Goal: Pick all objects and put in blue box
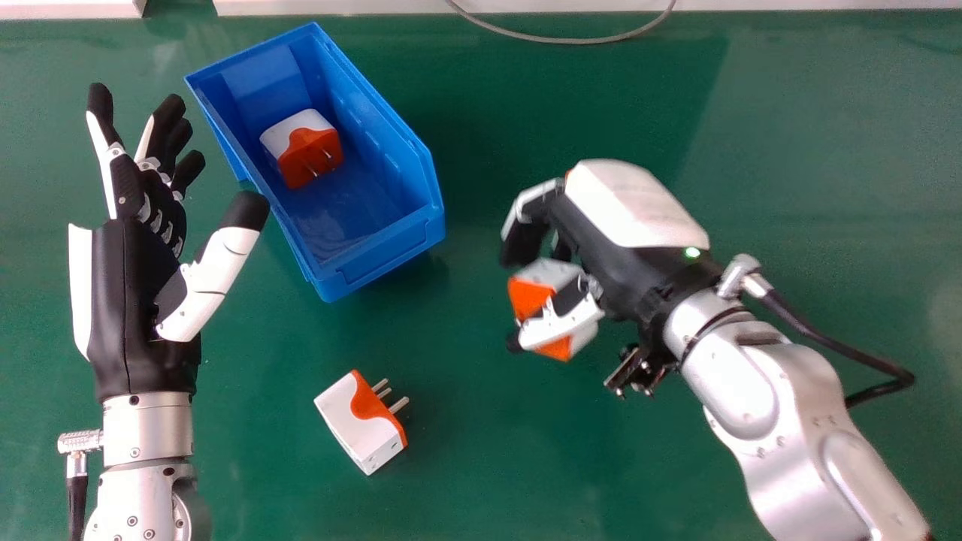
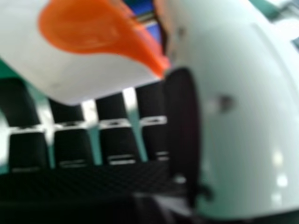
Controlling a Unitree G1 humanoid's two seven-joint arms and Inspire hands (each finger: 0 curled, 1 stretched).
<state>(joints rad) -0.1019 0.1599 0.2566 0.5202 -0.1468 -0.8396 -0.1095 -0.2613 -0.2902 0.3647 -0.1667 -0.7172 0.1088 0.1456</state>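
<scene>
The table (image 1: 481, 473) is green and smooth. A blue box (image 1: 387, 263) sits on it, turned at a slant, and a white and orange plug (image 1: 353, 421) lies nearer, its pins pointing right. A thin gray wire (image 1: 564, 40) curves along the far side.

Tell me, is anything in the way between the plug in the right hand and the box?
Nothing visible stands between the held plug and the blue box, just green table. The box's side wall faces the right hand, so the plug probably must go over it.
</scene>
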